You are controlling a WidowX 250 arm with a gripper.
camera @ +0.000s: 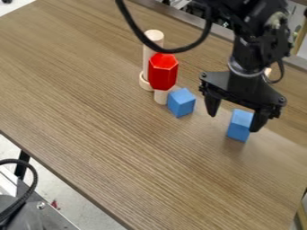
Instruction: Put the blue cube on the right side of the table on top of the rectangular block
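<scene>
My spread tool (234,122) hangs at the blue cube (239,126)

I have my tool pointed down over the worktop (114,134), its two fingers standing well apart, and I have hold of nothing that I can make out. The blue cube lies in line with the gap between my fingertips, closer to the one on the camera view's right. That fingertip covers a little of the cube's edge; whether the two touch, I cannot tell.

On the other side of my tool, toward the camera view's left, a second blue block (181,103) rests on the worktop. Just past it from me is a red block (163,72), upright and six-sided, with a short pale wooden piece (160,97) showing at its lower end. Right behind the red block, a tall wooden cylinder (154,36) stands with a round foot at its base. My black cable (133,24) loops out from my arm and crosses in front of the cylinder.
</scene>
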